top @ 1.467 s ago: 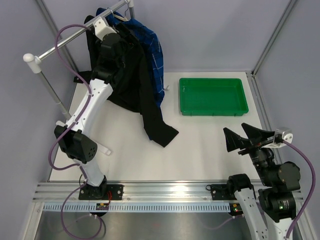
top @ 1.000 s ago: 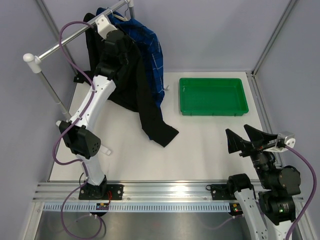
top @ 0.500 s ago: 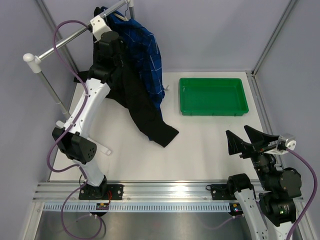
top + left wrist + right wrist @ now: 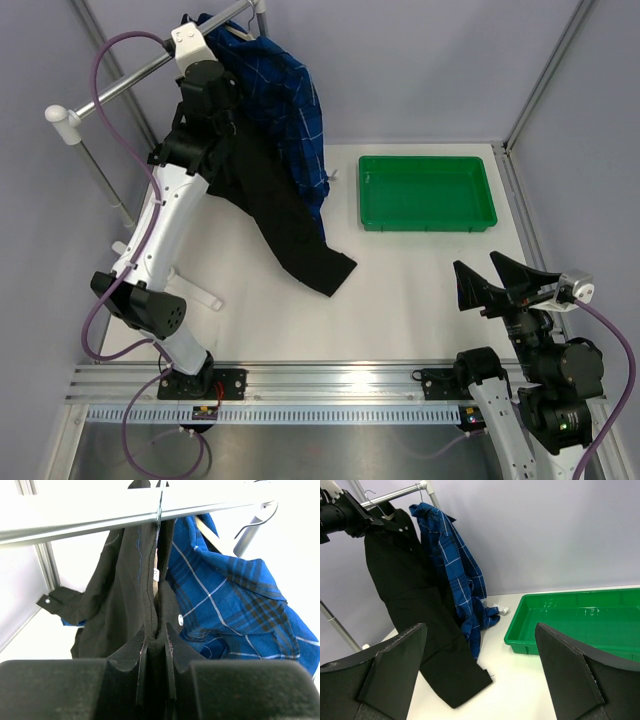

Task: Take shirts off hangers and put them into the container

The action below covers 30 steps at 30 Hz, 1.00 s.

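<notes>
Left arm (image 4: 165, 210) reaches from its base at lower left of the top view up to the rail (image 4: 130, 85) at upper left, with its wrist pressed in against the hanging clothes. In the wrist view we see its jaws closed narrow on a fold of the black shirt (image 4: 285, 210), up near the collar and just under the rail.

The black shirt hangs from the rail. Its long axis runs from upper left down toward frame centre, and its lower end lies flat on the desk (image 4: 400, 300), pointing lower right.

The plaid shirt (image 4: 295, 100) hangs on a beige hanger (image 4: 210, 535) just right of the black one and touching it. Its bottom is bunched on the desk.

The green container (image 4: 425, 190) sits at upper right of centre, long side left-right, apart from both shirts.

Right arm (image 4: 545, 360) is folded at lower right. Its jaws are spread wide, hold nothing, and point toward the shirts.
</notes>
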Motion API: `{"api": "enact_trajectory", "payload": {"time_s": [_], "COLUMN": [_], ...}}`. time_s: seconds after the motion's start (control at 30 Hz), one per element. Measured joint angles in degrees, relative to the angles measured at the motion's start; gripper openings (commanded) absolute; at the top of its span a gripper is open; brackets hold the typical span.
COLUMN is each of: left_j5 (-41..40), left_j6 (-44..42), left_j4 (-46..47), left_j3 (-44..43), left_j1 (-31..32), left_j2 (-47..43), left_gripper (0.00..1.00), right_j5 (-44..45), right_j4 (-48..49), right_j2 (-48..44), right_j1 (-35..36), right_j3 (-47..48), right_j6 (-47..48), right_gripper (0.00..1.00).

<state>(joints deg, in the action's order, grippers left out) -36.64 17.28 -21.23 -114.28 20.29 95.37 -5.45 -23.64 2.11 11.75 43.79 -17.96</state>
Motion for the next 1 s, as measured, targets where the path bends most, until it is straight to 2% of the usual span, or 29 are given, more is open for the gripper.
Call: {"api": "enact_trajectory", "payload": {"time_s": [0.53,1.0], "left_j5": [1.14,1.7], "left_j6": [-5.29,-4.7], "left_j4": [-2.32,-6.62], "left_j3": [-2.4,-1.66], "left_j1": [0.02,0.85], "left_j2": [-1.2,-7.1], "left_gripper": [0.0,0.0], "right_j5": [0.02,0.02], "right_j4": [0.04,0.04], "right_j2": [-0.24,-0.44], "right_j1": [0.0,0.04], "right_j3": [-0.37,-0.48], "right_j6": [0.0,0.0], "right_gripper": [0.99,0.99]}}
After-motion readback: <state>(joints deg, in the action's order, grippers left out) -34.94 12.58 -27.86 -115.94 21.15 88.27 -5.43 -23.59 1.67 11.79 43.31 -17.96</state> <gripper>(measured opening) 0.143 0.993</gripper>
